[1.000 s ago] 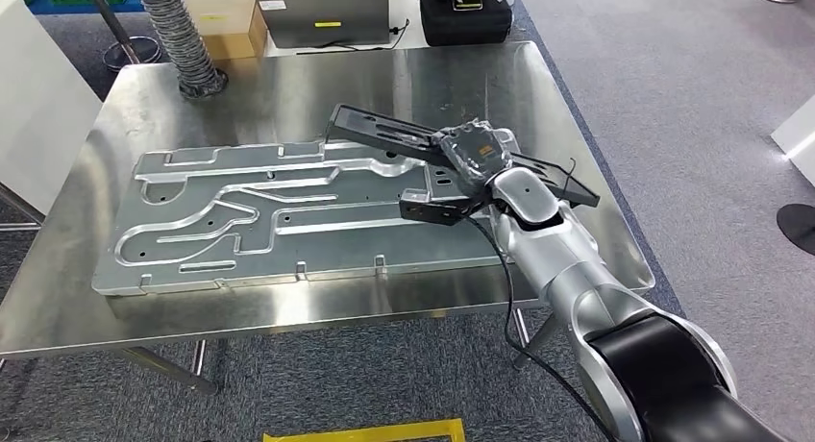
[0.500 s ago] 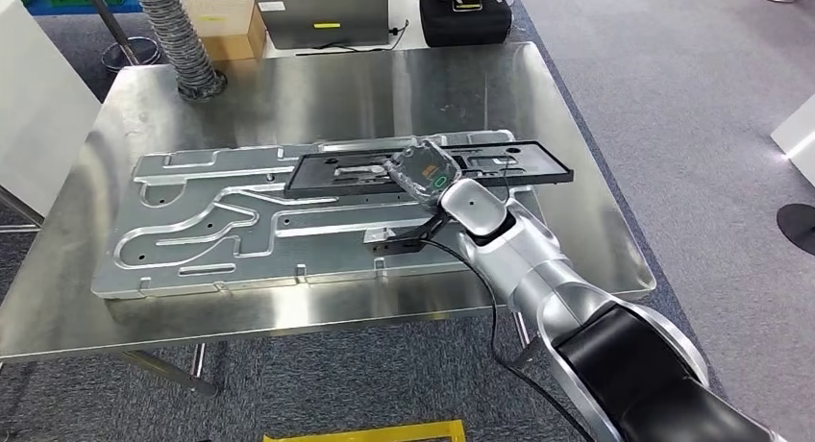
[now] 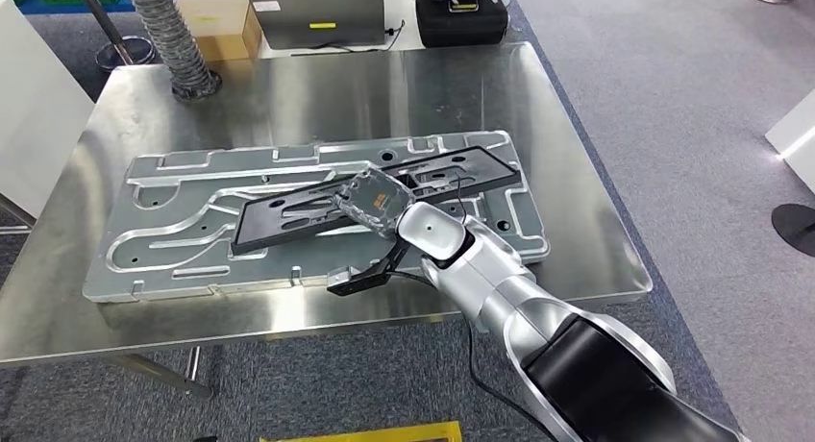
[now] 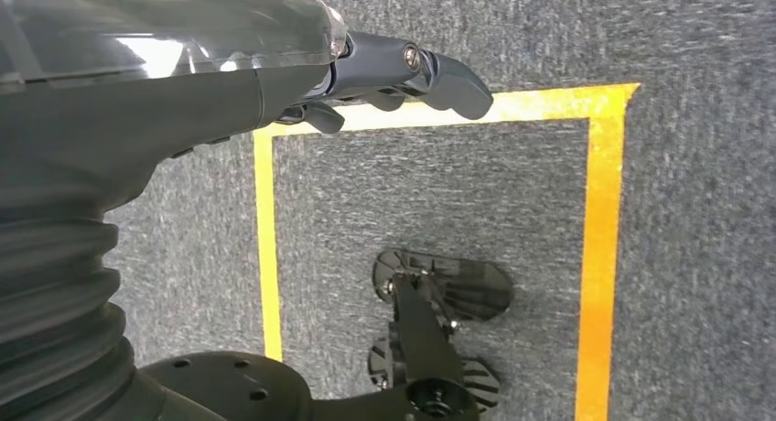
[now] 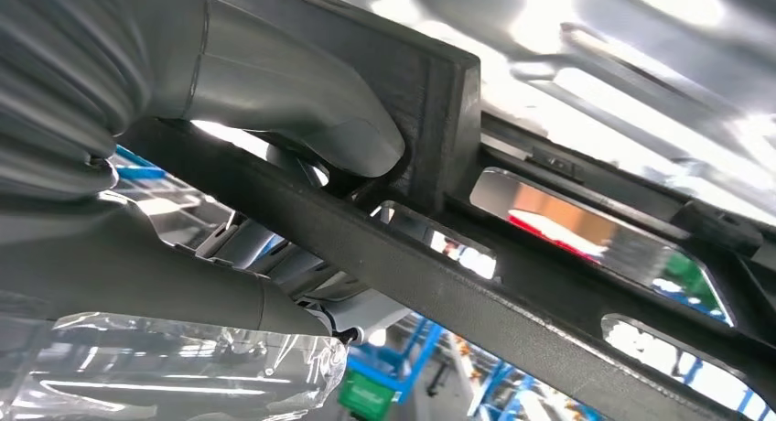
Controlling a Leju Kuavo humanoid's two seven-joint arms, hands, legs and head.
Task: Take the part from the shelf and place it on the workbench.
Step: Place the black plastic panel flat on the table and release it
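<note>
Black part (image 3: 288, 211) lay gripped in the right hand (image 3: 370, 200) over a grey plate (image 3: 192, 240) on the bench (image 3: 577, 173); a hose (image 3: 173, 38), box (image 3: 223, 19) and case (image 3: 461, 14) stood behind; the left hand (image 4: 384, 73) hung loose, holding nothing.

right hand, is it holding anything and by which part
Yes: the right hand grips the long black frame part near its middle, thumb hooked over a crossbar. The left hand holds nothing.

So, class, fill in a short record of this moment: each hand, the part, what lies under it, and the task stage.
right hand: grips the black frame part near its middle
left hand: hangs over the grey carpet, holding nothing
part: long, slotted, angled across the aluminium plate
support: plate lies on the steel workbench
stage: part over the bench, not yet released
</note>
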